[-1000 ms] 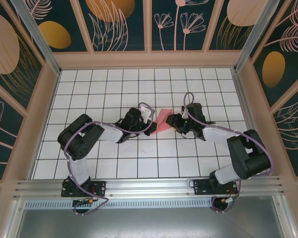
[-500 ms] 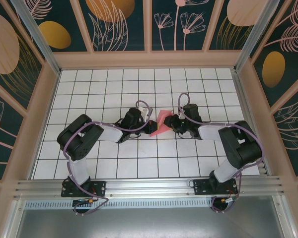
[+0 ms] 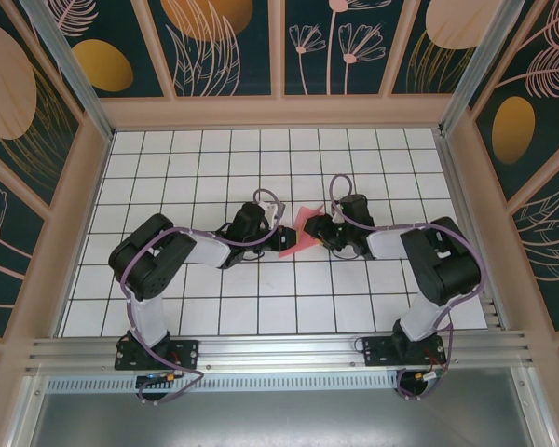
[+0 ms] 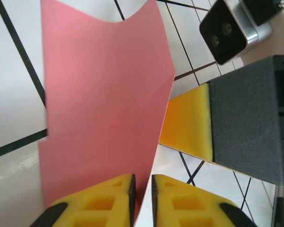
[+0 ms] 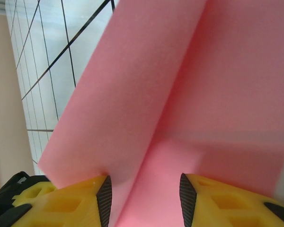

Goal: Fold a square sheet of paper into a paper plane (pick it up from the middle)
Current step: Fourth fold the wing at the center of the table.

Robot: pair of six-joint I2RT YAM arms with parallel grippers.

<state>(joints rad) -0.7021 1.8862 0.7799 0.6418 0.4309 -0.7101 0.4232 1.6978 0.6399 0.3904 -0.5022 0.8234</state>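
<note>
Pink square sheet of paper sits mid-way on the grid table, creased lengthwise. I see the left gripper at its edge, pads nearly together. Right gripper is spread, with the crease between its pads.

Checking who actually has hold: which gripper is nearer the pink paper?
Right. The left gripper is slightly open at an edge of the pink paper; the right gripper straddles its fold, jaws open.
</note>
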